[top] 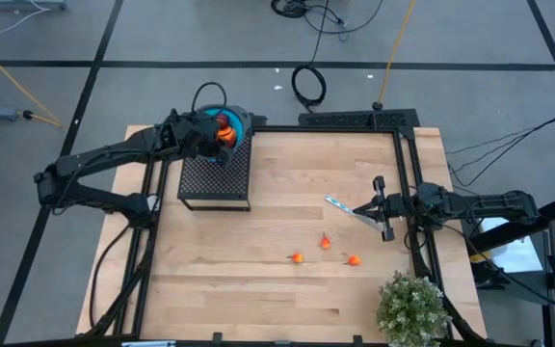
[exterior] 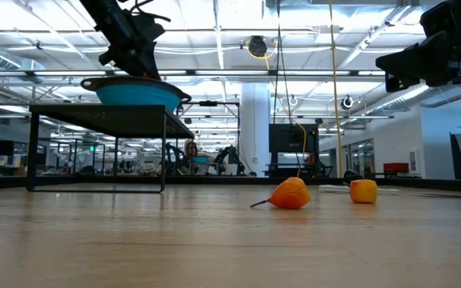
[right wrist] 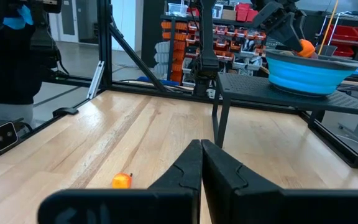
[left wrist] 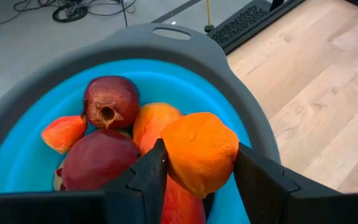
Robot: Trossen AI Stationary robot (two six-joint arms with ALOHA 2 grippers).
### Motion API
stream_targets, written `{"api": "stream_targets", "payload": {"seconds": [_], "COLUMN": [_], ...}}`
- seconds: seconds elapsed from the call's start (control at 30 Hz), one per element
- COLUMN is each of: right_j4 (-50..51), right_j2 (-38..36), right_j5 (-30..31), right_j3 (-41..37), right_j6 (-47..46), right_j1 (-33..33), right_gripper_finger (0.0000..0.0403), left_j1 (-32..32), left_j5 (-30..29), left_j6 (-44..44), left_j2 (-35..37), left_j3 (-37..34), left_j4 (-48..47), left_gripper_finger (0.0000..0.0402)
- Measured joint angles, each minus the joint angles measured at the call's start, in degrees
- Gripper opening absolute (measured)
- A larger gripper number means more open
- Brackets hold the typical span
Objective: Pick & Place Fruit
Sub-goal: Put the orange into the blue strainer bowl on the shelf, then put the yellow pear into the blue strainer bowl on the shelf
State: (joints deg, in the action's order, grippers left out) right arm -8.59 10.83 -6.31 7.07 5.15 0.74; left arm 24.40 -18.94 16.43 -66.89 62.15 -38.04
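A blue bowl (left wrist: pixel 166 74) with a grey rim stands on a black mesh stand (top: pixel 215 178) at the table's far left. Inside lie two dark red fruits (left wrist: pixel 109 101), a red-orange piece (left wrist: pixel 64 132) and an orange one (left wrist: pixel 151 121). My left gripper (left wrist: pixel 197 180) hovers over the bowl, holding an orange fruit (left wrist: pixel 197 152). Three tiny orange fruits (top: pixel 298 257) (top: pixel 326 242) (top: pixel 354 259) lie on the wooden table. My right gripper (right wrist: pixel 201 152) waits shut at the table's right side, fingers level and pointing toward the left edge. My left gripper pinches the orange fruit between its two fingers, one finger (left wrist: pixel 154 171) on each flank (left wrist: pixel 176 162). The fingers slant down into the bowl from the table's left. The fruit hangs just above the fruits in the bowl; whether it rests on them cannot be told.
A thin silvery-blue utensil (top: pixel 340 204) lies on the table in front of my right gripper. A bushy green potted plant (top: pixel 412 308) stands at the near right corner. A black frame (top: pixel 408 164) borders the table. A person in dark clothes (right wrist: pixel 5 56) stands beyond the table.
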Motion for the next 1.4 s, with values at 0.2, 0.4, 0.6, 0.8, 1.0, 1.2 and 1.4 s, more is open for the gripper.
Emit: {"api": "stream_targets", "payload": {"seconds": [0.2, 0.4, 0.6, 0.8, 1.0, 1.2, 1.4], "right_j4": [-0.2, -0.2, -0.2, -0.2, -0.2, 0.7, 2.3], "right_j2": [0.0, 0.0, 0.0, 0.0, 0.0, 0.0, 0.0], "right_j5": [0.0, 0.0, 0.0, 0.0, 0.0, 0.0, 0.1], "right_j3": [0.0, 0.0, 0.0, 0.0, 0.0, 0.0, 0.0], "right_j6": [0.0, 0.0, 0.0, 0.0, 0.1, 2.7, 4.5], "right_j1": [0.0, 0.0, 0.0, 0.0, 0.0, 0.0, 0.0], "right_gripper_finger": [0.0, 0.0, 0.0, 0.0, 0.0, 0.0, 0.0], "left_j1": [0.0, 0.0, 0.0, 0.0, 0.0, -0.2, -1.9], "left_j5": [0.0, -0.6, -0.6, -0.6, -0.6, -0.7, -0.7], "left_j6": [0.2, 0.3, 0.3, -0.2, -0.2, -0.3, -1.2], "left_j2": [0.0, 0.0, 0.0, 0.0, 0.3, 0.3, 0.6], "left_j3": [0.0, 0.0, 0.0, 0.0, 0.0, 0.0, 0.0], "left_j4": [-0.9, -2.0, -2.0, -2.0, -1.9, -1.2, -1.1], "left_gripper_finger": [0.0205, 0.0235, 0.0248, 0.0251, 0.0251, 0.0251, 0.0251]}}
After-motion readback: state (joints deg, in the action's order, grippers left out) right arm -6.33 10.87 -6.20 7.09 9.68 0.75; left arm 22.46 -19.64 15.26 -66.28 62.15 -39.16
